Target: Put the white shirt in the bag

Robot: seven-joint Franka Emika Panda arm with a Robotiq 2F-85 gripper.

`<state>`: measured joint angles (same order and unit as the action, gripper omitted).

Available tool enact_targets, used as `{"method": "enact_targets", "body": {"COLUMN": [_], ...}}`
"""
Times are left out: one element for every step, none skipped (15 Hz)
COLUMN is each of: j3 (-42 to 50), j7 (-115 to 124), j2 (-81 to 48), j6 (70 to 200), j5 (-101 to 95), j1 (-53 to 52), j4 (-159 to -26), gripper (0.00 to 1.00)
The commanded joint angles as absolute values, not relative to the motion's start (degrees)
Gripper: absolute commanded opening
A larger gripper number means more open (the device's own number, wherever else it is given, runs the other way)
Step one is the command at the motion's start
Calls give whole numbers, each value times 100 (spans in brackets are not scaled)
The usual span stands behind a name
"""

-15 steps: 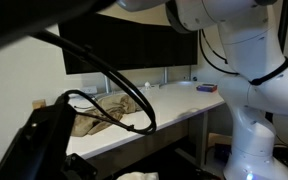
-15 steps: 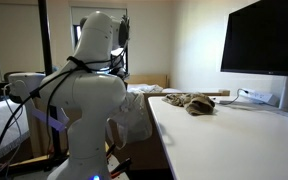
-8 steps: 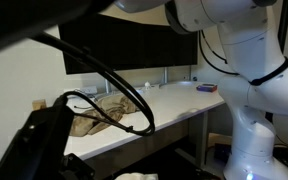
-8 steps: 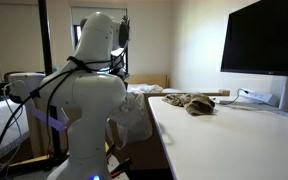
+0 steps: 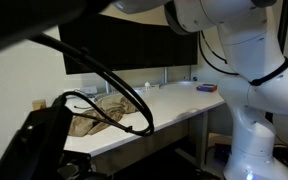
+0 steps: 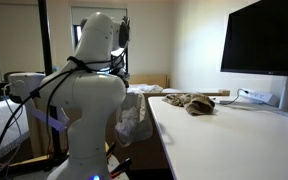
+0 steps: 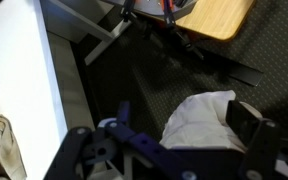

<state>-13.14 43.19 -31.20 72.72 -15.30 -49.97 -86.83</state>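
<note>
Our gripper (image 7: 172,140) stands spread open, the crumpled white cloth shirt (image 7: 199,118) showing between its jaws at five o'clock in the wrist view, off the white desk (image 7: 19,70).

In an exterior view the black cables (image 5: 114,90) right at the lens are a dark out-of-focus smear, while the white robot arm (image 5: 234,40) and desk top (image 5: 179,100) behind them catch bright room light, close to clipping. In an exterior view daylight from the window (image 6: 6,40) backlights the arm, leaving its back in bluish shade, and the monitor (image 6: 264,40) is flat black with no detail. Wrist view is dim overall: the floor (image 7: 199,70) is murky, the white table edge (image 7: 19,60) is blown out at left, and the gripper (image 7: 167,150) is dark and soft at the bottom edge.
</note>
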Motion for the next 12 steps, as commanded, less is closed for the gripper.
{"method": "enact_targets", "body": {"j3": [-1245, -1245, -1244, -1243, -1243, -1244, -1250, -1251, -1243, -1224, -1208, -1188], "j7": [4334, 4332, 4331, 4328, 4316, 4297, 4247, 4211, 4185, 4187, 4178, 4178], "j2": [-3151, -3156, -3157, -3152, -3121, -3083, -2988, -2924, -2827, -2761, -2650, -2548], "j6": [7071, 7060, 7052, 7047, 7060, 7097, 7231, 7320, 7432, 7512, 7618, 7714], "j5": [-1545, -1543, -1541, -1542, -1533, -1534, -1550, -1559, -1589, -1613, -1604, -1609], "j1": [-5093, -5093, -5093, -5091, -5078, -5064, -5032, -5010, -4987, -4976, -4945, -4912], "j4": [-8563, -8550, -8541, -8537, -8543, -8552, -8591, -8583, -8570, -8533, -8512, -8498], "gripper": [100, 100, 100, 100, 100, 100, 100, 100, 100, 100, 100, 100]}}
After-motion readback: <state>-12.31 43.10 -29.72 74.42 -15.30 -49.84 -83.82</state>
